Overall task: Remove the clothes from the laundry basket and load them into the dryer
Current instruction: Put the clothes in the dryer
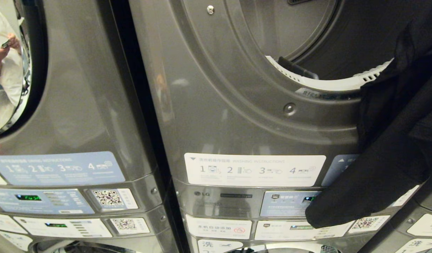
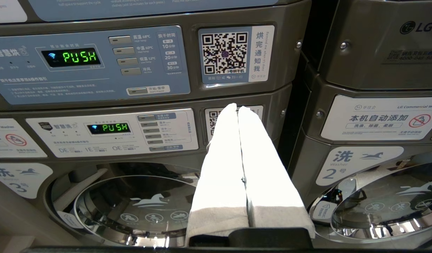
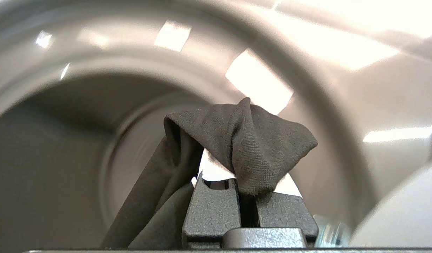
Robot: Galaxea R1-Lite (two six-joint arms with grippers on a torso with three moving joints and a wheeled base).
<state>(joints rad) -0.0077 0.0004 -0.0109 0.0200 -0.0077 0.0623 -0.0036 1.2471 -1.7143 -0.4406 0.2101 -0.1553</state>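
Right gripper [image 3: 246, 207] clenched on a fold of dark cloth [image 3: 237, 144], at lower centre of the right wrist view, aimed into the blurred drum [image 3: 61, 147] that fills the frame behind; in the head view, cloth [image 1: 388, 147] hanging down the right edge, from beside the dryer opening [image 1: 307, 42] at upper right down across the control panel [image 1: 290, 203] at lower right; gripper itself not visible there. Best next, by judgement: carry the pinch well past the white lip [image 1: 328, 82] at the opening's lower rim before letting go; lift enough that the long trailing tail follows inside rather than draping over the lip or staying out on the panel; release deep, then draw back straight. Likely snags: the dark tab [image 1: 297, 68] standing on the lip; tail brushing the panel buttons. Left gripper [image 2: 239, 112] at centre of the left wrist view, pale fingers [image 2: 223, 168] pressed together with nothing between, idle before a neighbouring machine showing PUSH [image 2: 79, 57] at upper left, QR label [image 2: 226, 52] above. Basket nowhere in view. Person reflected in the door glass [image 1: 8, 70] at upper left of the head view, holding something small, well apart from the work.
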